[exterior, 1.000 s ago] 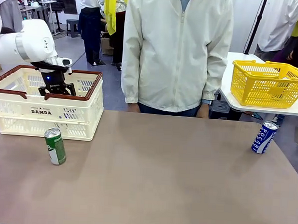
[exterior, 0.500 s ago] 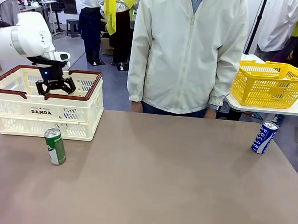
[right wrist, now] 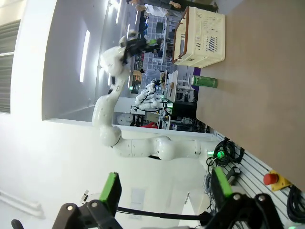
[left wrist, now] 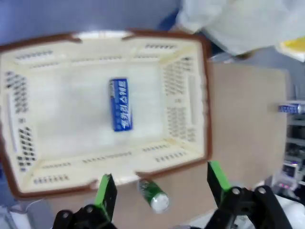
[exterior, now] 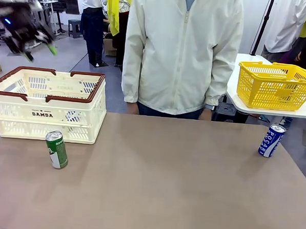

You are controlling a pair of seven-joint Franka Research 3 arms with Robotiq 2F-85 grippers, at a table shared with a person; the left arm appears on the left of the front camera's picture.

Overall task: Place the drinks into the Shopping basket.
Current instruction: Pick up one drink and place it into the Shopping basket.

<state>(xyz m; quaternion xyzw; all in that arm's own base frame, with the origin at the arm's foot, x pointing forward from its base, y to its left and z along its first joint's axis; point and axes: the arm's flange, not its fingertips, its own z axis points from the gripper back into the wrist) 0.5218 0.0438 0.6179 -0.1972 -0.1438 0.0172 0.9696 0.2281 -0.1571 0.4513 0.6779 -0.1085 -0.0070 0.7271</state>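
The left gripper [left wrist: 160, 179] is hovering spread open and empty above the Shopping basket [exterior: 45, 106], where a blue can [left wrist: 120, 104] is lying flat. A green can [exterior: 56, 149] is standing just before the basket, a second blue can [exterior: 271, 140] is standing far right, and the right gripper [right wrist: 164, 186] is gaping empty.

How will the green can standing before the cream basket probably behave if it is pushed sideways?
The green can is tall and slim on a small base, so a high push would likely tip it. Once down, its round body would probably roll on the smooth table. Its glossy metal wall may be slippery.
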